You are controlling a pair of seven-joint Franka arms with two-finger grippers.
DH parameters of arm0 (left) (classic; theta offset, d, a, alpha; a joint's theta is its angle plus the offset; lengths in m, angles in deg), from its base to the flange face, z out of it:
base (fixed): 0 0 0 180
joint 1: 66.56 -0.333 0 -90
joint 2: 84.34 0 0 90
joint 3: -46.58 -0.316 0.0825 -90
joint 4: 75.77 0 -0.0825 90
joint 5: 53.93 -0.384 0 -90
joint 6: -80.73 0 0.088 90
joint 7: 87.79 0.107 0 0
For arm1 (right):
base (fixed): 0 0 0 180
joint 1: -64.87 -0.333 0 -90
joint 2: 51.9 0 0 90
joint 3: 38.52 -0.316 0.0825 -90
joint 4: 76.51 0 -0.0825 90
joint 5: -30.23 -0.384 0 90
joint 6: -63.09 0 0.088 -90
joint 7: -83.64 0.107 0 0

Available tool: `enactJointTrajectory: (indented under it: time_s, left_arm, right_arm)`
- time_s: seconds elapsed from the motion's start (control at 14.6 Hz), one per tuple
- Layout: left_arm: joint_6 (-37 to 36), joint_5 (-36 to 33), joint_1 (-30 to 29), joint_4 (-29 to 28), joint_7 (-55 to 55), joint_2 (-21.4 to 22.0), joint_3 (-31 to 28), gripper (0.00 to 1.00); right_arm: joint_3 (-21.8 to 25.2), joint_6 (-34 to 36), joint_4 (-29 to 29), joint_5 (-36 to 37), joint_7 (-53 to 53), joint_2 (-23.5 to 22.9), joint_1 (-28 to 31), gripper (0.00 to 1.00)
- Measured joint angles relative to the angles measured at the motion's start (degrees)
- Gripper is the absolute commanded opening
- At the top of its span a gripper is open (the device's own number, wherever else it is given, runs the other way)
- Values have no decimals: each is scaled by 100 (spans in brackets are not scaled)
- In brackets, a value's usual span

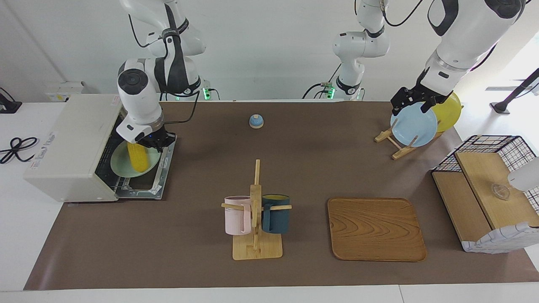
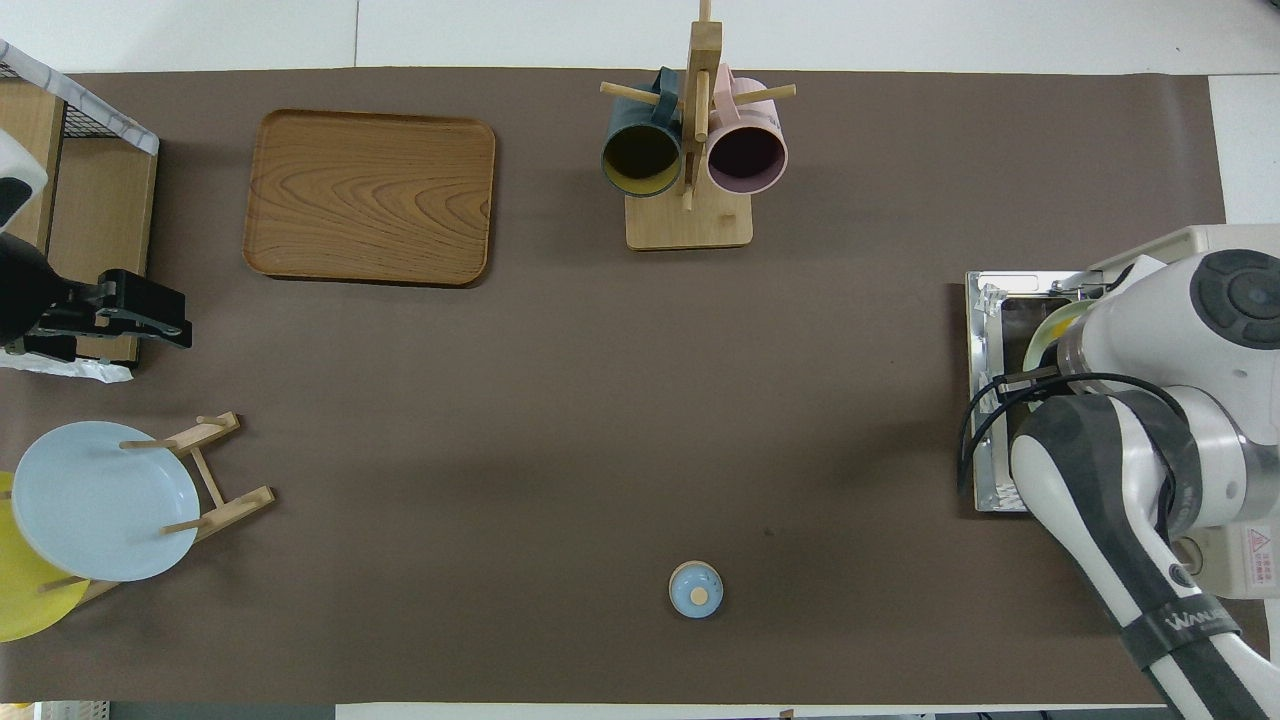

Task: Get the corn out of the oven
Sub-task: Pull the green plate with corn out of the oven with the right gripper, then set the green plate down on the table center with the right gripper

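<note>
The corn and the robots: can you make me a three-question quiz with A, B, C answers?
1. Where is the corn?
A on the wooden tray
B on a pale green plate in the oven
C in a mug

2. How many mugs hang on the wooden stand?
A one
B two
C four

3. The oven door is:
A shut
B missing
C open

B: the cob lies on the plate, under the right gripper.
B: a pink mug and a dark blue mug.
C: the door lies flat.
</note>
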Motion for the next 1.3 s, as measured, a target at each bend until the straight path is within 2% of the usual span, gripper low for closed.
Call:
enactJointTrajectory:
  time_s: [0.21, 0.48, 0.82, 1.03, 1.23, 1.3]
  left_arm:
    - [0, 0, 0, 0, 0, 0, 0, 100]
    - [0, 0, 0, 0, 0, 0, 3, 100]
    - [0, 0, 1, 0, 0, 0, 10, 100]
    - [30, 0, 1, 0, 0, 0, 24, 100]
    - [116, 0, 2, 0, 1, 0, 30, 100]
    - [140, 0, 2, 0, 1, 0, 30, 100]
  right_arm:
    - [-20, 357, 538, -3, 900, -314, -688, 0]
    - [-32, 447, 1169, -7, 1849, -873, -1501, 0]
    - [-41, 419, 2052, -22, 3283, -1929, -2481, 0]
    - [-50, -120, 2285, -187, 3577, -2485, -2698, 0]
    - [-51, -399, 2294, -377, 3717, -2685, -2768, 0]
    - [-51, -410, 2294, -448, 3796, -2690, -2771, 8]
